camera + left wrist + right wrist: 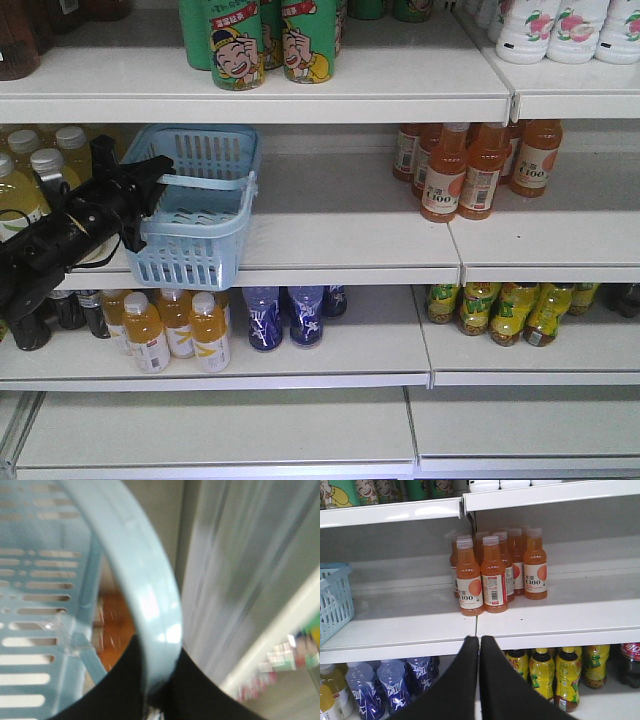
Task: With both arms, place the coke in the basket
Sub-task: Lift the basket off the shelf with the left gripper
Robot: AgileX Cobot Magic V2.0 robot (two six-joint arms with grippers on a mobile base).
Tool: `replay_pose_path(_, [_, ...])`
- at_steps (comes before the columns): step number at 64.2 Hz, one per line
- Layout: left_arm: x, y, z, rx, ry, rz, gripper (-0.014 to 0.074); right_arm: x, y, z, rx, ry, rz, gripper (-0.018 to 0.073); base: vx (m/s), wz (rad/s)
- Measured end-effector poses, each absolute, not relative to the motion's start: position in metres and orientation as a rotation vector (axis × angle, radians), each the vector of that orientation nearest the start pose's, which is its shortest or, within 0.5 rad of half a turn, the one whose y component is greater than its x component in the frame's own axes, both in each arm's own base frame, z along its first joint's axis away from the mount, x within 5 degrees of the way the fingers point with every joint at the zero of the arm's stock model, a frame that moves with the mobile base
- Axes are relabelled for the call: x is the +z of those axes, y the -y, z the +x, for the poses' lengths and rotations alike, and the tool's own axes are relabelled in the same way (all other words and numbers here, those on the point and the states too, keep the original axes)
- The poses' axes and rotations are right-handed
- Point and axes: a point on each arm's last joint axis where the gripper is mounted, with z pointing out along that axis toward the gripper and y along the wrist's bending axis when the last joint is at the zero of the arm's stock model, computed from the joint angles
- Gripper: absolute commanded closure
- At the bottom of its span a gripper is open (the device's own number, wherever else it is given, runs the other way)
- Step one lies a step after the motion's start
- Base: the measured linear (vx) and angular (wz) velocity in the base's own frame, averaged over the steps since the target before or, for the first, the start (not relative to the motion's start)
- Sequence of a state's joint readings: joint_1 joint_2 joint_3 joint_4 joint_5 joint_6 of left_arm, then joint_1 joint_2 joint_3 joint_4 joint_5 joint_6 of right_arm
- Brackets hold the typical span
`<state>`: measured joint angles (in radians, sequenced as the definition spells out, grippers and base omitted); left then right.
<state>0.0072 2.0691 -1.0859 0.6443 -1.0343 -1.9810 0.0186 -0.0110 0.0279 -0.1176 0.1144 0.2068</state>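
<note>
1. Right tool (480,644): fingers pressed together, empty, well right of the basket (195,255).
2. Left tool (150,185) clamps the basket's swing handle; basket overhangs the shelf (350,245) edge and could pivot or slip.
3. Coke (631,652) sits low, far right of the basket, cropped by the frame; grabbing it may topple the yellow bottles (567,675).

White metal store shelving (330,240), several tiers, grey back panel (320,140). Green cartoon cans (237,50) at 12 o'clock, orange juice bottles (470,170) at 2, yellow-green bottles (510,310) at 4, blue bottles (264,320) at 7. Flat even light, glare on shelf tops.
</note>
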Motion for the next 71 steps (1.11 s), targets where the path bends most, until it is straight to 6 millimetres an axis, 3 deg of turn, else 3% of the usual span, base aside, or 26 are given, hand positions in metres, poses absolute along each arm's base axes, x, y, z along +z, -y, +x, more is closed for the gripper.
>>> replay_pose_path(12, [0.163, 0.068, 0.383, -1.804, -1.808, -0.744, 0.0604, 0.194, 0.0, 0.057, 0.073, -1.613, 0.068, 0.0565, 0.0, 0.0])
replay_pose_path(29, [0.165, 0.087, 0.285, -1.816, -2.066, -0.732, 0.0604, 0.194, 0.0, 0.057, 0.073, -1.613, 0.068, 0.0565, 0.0, 0.0])
replay_pose_path(37, [0.188, 0.097, 0.249, -1.835, -2.085, -0.626, 0.0604, 0.194, 0.0, 0.057, 0.073, -1.613, 0.068, 0.0565, 0.0, 0.0])
replay_pose_path(42, [0.208, 0.104, 0.237, -1.863, -2.054, -0.535, 0.0604, 0.194, 0.0, 0.057, 0.073, -1.613, 0.068, 0.0565, 0.0, 0.0])
replay_pose_path(59, [0.281, 0.118, 0.192, -1.984, -1.797, -0.251, 0.0604, 0.194, 0.0, 0.057, 0.073, -1.613, 0.068, 0.0565, 0.0, 0.0])
replay_pose_path(71, [0.3, 0.123, 0.174, -2.034, -1.73, -0.147, 0.0604, 0.194, 0.0, 0.057, 0.073, -1.613, 0.068, 0.0565, 0.0, 0.0])
